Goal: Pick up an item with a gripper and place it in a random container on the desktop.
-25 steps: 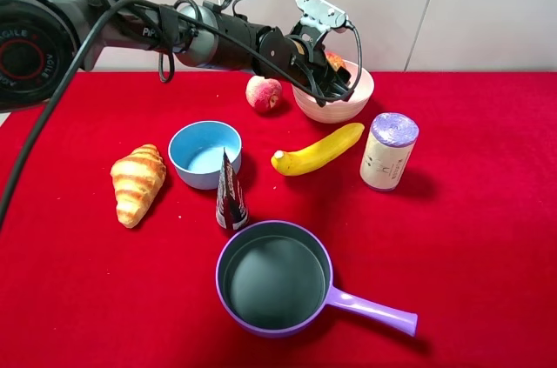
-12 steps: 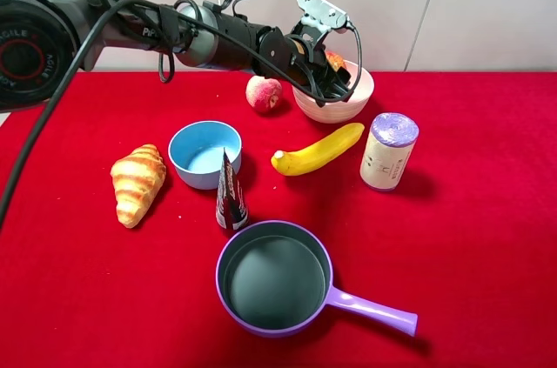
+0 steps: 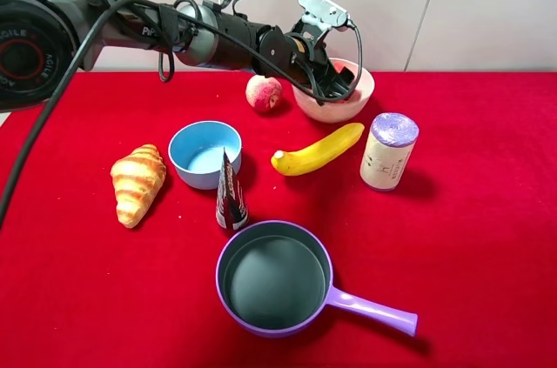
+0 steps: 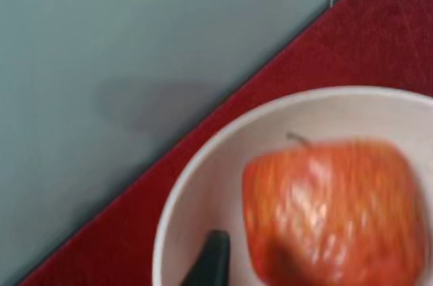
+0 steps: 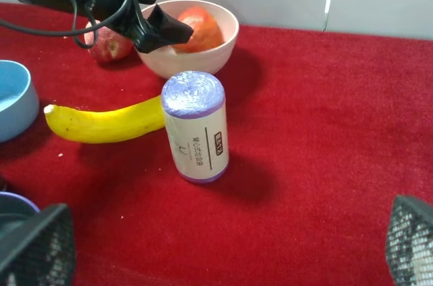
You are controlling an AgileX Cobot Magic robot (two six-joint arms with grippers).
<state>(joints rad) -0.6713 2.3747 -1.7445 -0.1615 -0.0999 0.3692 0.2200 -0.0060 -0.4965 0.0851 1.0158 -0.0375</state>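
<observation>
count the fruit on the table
3: an apple inside the pink bowl at the back, a peach on the cloth just left of that bowl, and a banana in front of the bowl. The arm covers part of the bowl, so more could hide there.

There are a croissant [image 3: 137, 184], blue bowl [image 3: 196, 178], dark cone [image 3: 230, 198], purple pan [image 3: 274, 281], banana [image 3: 318, 150], peach [image 3: 264, 93] and, perhaps, bag roll [image 3: 388, 152].
</observation>
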